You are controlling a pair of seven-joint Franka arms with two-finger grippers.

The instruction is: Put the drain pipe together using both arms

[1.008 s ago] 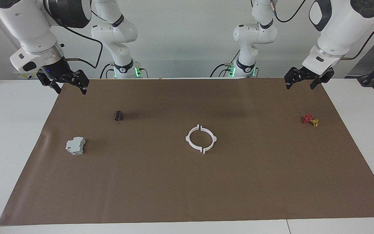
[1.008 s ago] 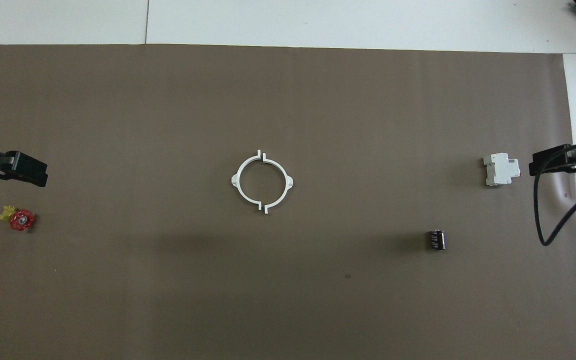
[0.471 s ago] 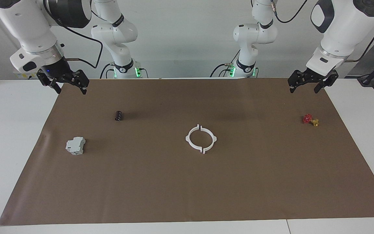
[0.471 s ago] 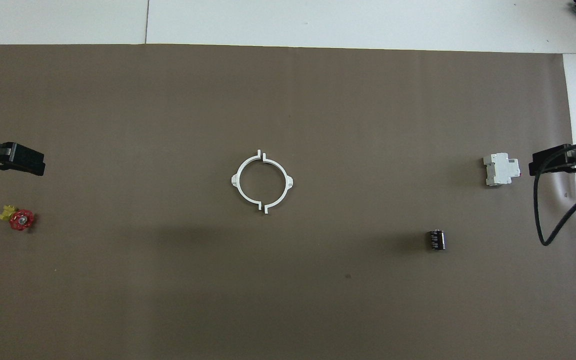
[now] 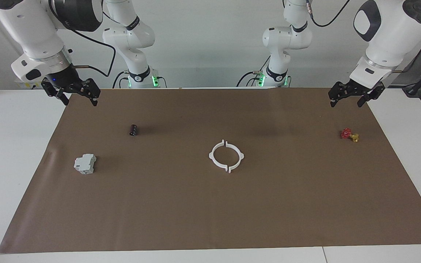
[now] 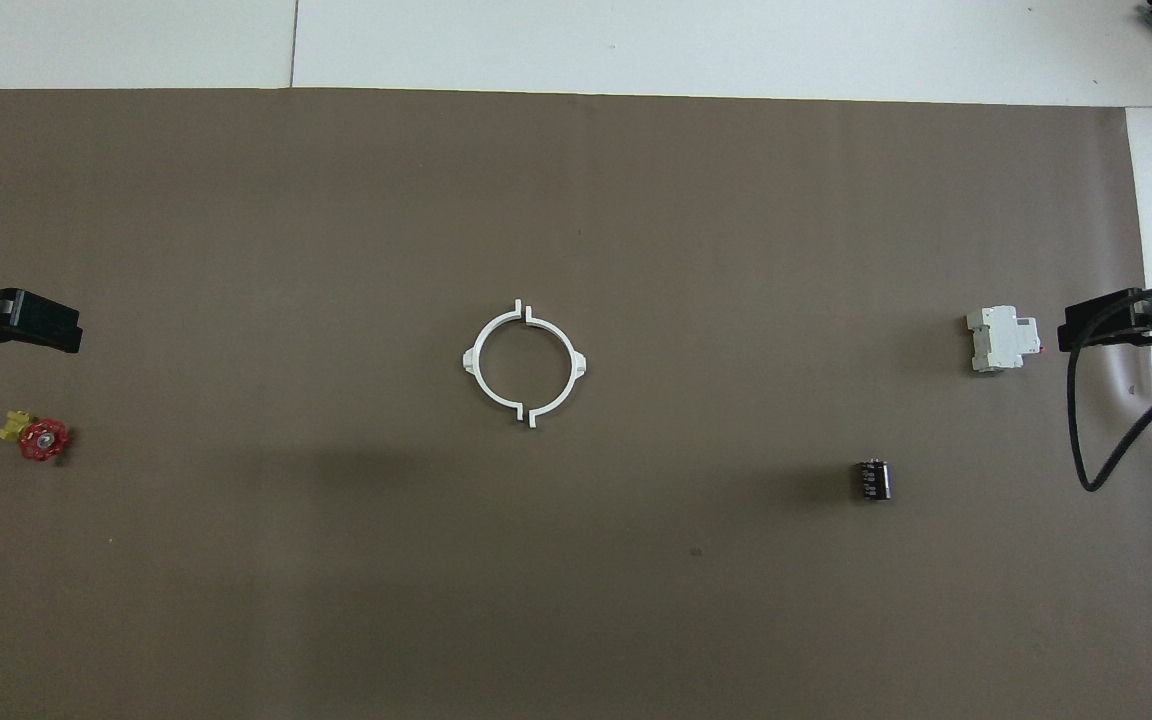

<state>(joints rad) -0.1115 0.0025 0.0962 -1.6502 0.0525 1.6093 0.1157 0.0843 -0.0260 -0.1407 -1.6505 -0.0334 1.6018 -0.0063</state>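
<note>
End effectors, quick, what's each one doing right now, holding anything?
Left end effector: open, holding nothing, up over the mat's edge.
Right end effector: open, holding nothing, up over the mat's edge.

Matt brown paper sheet [image 5: 210, 204] on smooth white table [image 5: 13, 146], white plastic ring [image 5: 226, 156], glossy white arm shells [image 5: 31, 29]

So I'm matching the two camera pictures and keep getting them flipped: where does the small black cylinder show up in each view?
Facing view: the small black cylinder is left of centre, above the grey-white block.
Overhead view: the cylinder is right of centre, below the block.
Shared landmark: the white ring mid-mat.
</note>
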